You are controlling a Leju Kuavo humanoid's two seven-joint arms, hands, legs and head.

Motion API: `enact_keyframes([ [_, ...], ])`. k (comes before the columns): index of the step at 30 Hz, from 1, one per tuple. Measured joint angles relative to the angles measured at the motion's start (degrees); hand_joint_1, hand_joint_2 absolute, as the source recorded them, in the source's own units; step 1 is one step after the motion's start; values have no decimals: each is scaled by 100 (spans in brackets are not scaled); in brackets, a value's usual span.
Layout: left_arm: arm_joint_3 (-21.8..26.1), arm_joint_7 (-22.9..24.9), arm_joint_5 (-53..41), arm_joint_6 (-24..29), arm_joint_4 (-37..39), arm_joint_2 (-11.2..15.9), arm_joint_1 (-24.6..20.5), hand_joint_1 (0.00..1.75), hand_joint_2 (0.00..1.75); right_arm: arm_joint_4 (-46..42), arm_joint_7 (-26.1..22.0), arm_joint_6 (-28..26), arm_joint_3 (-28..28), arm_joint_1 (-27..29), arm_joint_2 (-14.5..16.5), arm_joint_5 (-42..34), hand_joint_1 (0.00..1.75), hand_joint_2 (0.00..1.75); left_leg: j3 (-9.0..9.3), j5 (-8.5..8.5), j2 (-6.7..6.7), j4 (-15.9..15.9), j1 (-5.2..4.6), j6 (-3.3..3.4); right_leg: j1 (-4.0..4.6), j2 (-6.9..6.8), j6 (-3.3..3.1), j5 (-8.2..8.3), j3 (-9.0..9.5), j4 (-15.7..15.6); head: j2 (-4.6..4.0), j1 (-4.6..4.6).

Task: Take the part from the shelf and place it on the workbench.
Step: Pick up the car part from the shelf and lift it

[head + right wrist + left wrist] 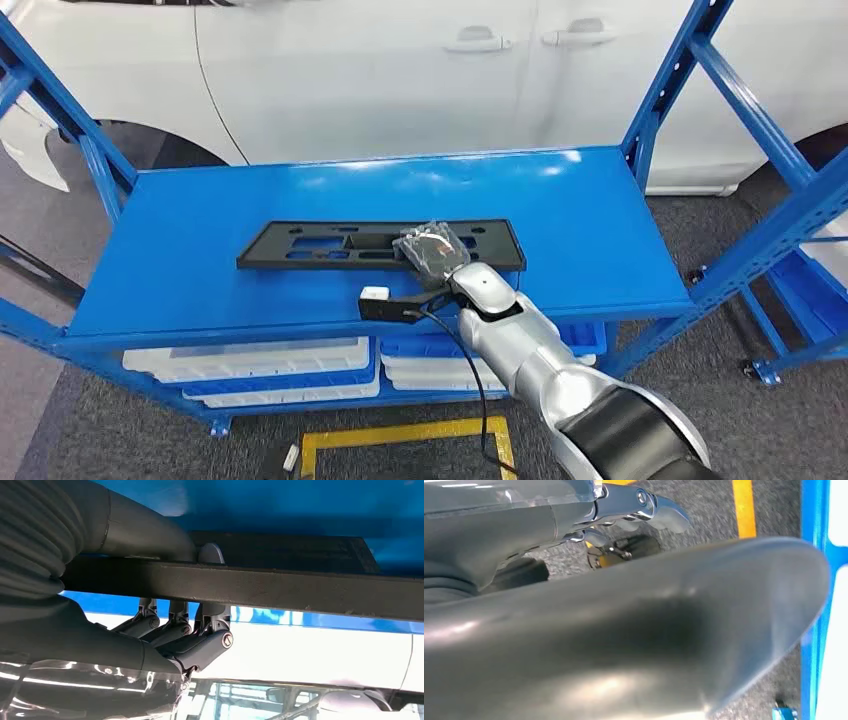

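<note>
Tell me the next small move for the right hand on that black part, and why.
Probably a short straight lift. The right hand already grips the black part: in the right wrist view its thumb lies on one face and its fingers curl against the other. The part's far end appears to lie on the blue shelf, so raise it level before pulling back.

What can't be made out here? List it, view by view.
- Head view: the right hand covers the black part where it grips it; the contact itself is hidden.
- Right wrist view: the part runs past the picture's edge; its end is cut off.
- Left wrist view: much of the view is hidden by the left hand's own blurred grey thumb, so what lies behind it is unclear.
</note>
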Motion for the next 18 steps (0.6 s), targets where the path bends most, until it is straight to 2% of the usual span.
enact_keyframes([
  [2,10,-5,0,-1,0,-2,-3,0,0,-2,-5,-4,-2,-2,-3,-4,175,175,31,37,9,-61,30,41,1,-6,30,-50,-12,49,-1,4],
  [3,21,-10,-1,-2,0,-2,-7,0,0,-4,-15,-10,-3,-4,-5,-10,175,175,47,63,14,-100,43,77,1,-9,55,-144,-68,178,-1,8],
  [4,30,-16,-2,-3,0,-3,-11,0,0,-4,-26,-19,-4,1,-7,-16,175,175,57,81,20,-126,55,102,-1,-12,73,-298,-186,435,-1,10],
  [6,49,-25,-7,-7,0,-3,-10,0,0,-4,-57,-55,-5,29,-10,-33,175,175,46,87,22,-126,46,124,-4,-12,96,-641,-544,1180,-1,14],
  [7,60,-28,-10,-9,0,-3,-5,0,0,-4,-72,-78,-6,46,-14,-42,175,175,41,86,21,-120,43,125,-5,-13,106,-725,-685,1471,-1,14],
  [8,72,-32,-13,-10,0,-3,0,0,0,-4,-85,-101,-7,57,-17,-51,175,175,38,83,19,-112,42,124,-8,-14,111,-703,-742,1577,-2,14],
  [9,81,-37,-15,-11,0,-3,1,0,0,-8,-96,-119,-7,60,-21,-58,175,175,37,76,15,-99,43,119,-11,-16,112,-575,-684,1449,-1,14],
  [11,90,-46,-16,-15,0,-3,-4,0,0,-35,-106,-143,-7,53,-23,-71,175,175,30,44,7,-48,45,89,-18,-21,92,-211,-352,750,-1,14],
  [12,92,-51,-16,-19,0,-3,-10,0,0,-59,-112,-158,-7,47,-19,-78,175,175,13,20,3,-6,34,63,-14,-21,67,-89,-198,414,-1,13],
  [14,94,-67,-15,-32,0,-2,-17,0,0,-111,-126,-187,-7,39,-13,-91,175,175,-28,-7,0,46,15,7,4,-15,1,-38,-79,114,-1,8],
  [17,98,-88,-14,-58,0,-2,-18,0,0,-192,-142,-198,-7,37,-9,-97,175,175,-59,-45,5,80,23,-83,10,-10,-104,-20,-90,89,-2,7],
  [18,101,-99,-13,-70,0,-2,-21,0,44,-225,-145,-199,-7,35,-8,-97,175,175,-104,-125,8,188,32,-116,0,-13,-135,-12,-87,80,-2,2],
])
